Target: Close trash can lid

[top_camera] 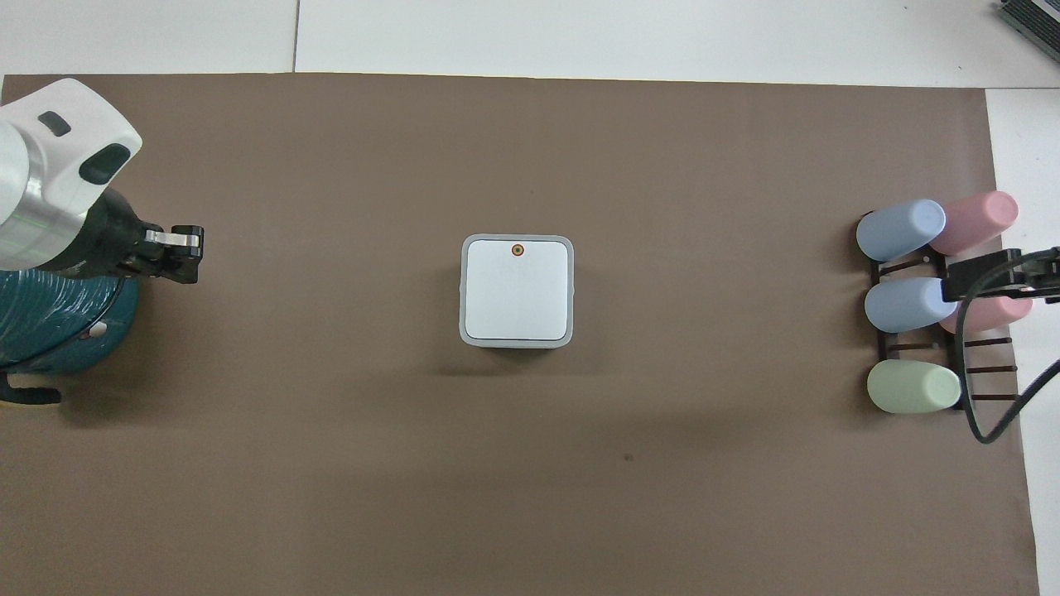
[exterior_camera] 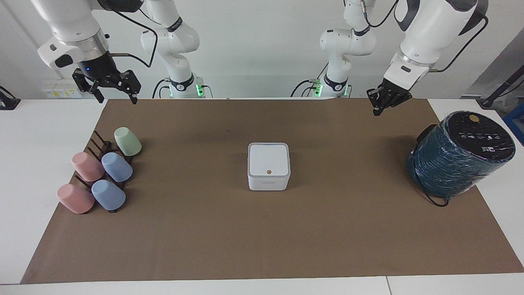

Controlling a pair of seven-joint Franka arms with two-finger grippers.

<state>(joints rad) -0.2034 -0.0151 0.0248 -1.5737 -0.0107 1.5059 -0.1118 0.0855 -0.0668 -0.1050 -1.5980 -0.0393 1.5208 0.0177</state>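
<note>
The small white square trash can [exterior_camera: 268, 177] stands on the brown mat at mid-table, also seen in the overhead view [top_camera: 516, 341]. Its lid [exterior_camera: 268, 159] lies flat on top, orange dot up, and shows in the overhead view too [top_camera: 517, 290]. My left gripper [exterior_camera: 376, 110] is raised over the mat's edge near the robots, toward the left arm's end, well clear of the can; its fingers look shut and empty. It shows in the overhead view [top_camera: 184, 250]. My right gripper [exterior_camera: 117, 99] waits open and empty, raised above the cup rack.
A large dark teal wrapped cylinder [exterior_camera: 458, 153] with a black top stands upright at the left arm's end. A dark rack [exterior_camera: 100, 147] with several pastel cups [exterior_camera: 116, 166] sits at the right arm's end. The brown mat [exterior_camera: 262, 237] covers most of the table.
</note>
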